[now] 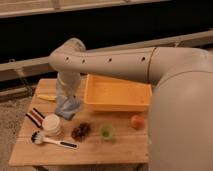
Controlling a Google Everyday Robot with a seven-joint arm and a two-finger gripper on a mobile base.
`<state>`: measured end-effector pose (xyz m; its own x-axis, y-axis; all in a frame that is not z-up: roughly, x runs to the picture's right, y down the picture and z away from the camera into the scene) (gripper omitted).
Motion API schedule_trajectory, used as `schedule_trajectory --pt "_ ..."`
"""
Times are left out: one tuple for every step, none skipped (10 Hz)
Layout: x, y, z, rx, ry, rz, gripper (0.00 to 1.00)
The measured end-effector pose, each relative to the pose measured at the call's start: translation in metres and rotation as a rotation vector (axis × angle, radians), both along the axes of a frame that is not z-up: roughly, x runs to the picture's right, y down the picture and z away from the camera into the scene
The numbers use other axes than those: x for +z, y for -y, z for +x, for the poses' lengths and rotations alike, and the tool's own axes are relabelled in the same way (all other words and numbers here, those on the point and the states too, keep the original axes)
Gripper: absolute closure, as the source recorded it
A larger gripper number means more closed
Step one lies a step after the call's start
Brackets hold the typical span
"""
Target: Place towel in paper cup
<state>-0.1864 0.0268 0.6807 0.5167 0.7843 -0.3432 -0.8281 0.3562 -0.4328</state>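
A blue towel [68, 108] hangs bunched from my gripper [67, 98], which is shut on it well above the wooden table [100, 150]. The white paper cup [51, 124] stands upright on the table, down and to the left of the towel, a short way apart from it. The arm reaches in from the right, over the left end of the yellow tray [118, 93]. The towel hides the fingertips.
A bunch of dark grapes, a small green cup [105, 131] and an orange fruit [136, 121] lie in front of the tray. A white brush [52, 141] lies at the front left. A striped object [34, 116] and a yellow item [46, 97] are at the left edge.
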Motion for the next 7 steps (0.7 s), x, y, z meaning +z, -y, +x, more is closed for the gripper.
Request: schedule_trajectory --pt "-0.003 -0.006 -0.008 -0.015 0.017 -0.008 1.00" --pt "-0.004 -0.013 -0.014 -0.031 0.032 -0.018 1.00" --pt "-0.005 -0.019 -0.021 -0.046 0.044 -0.027 1.00" --pt "-0.004 -0.025 -0.029 -0.060 0.059 -0.034 1.00" --pt "-0.001 -0.030 -0.039 -0.071 0.075 -0.042 1.00" --pt "0.005 -0.036 -0.046 -0.079 0.083 -0.050 1.00" --pt "0.009 -0.039 -0.051 -0.086 0.092 -0.058 1.00"
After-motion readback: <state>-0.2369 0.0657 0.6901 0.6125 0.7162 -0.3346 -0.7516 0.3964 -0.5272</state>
